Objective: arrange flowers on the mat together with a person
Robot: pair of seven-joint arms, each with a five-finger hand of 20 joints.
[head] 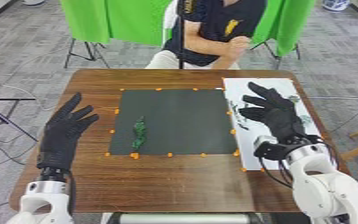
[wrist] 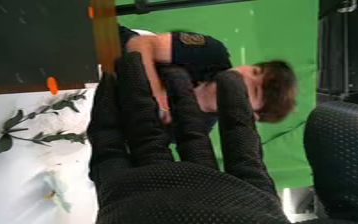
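In the head view my left hand (head: pixel 64 127) is open over the table's left side, beside the dark mat (head: pixel 182 117). My right hand (head: pixel 278 115) is open above the white sheet (head: pixel 255 161) at the right. A green leafy sprig (head: pixel 140 134) lies upright on the mat's left part. Another sprig (head: pixel 238 116) lies on the white sheet, partly hidden by my right hand. In the right wrist view my right hand (wrist: pixel 184 192) has straight fingers and holds nothing; a leafy sprig (wrist: pixel 44 132) and a pale flower (wrist: pixel 56 190) lie on the sheet beside it.
The brown wooden table (head: pixel 175 185) extends around the mat. Orange marks (head: pixel 135 156) line the mat's edges. Across the table hangs a green cloth (head: pixel 113 20), with thin stand legs below it.
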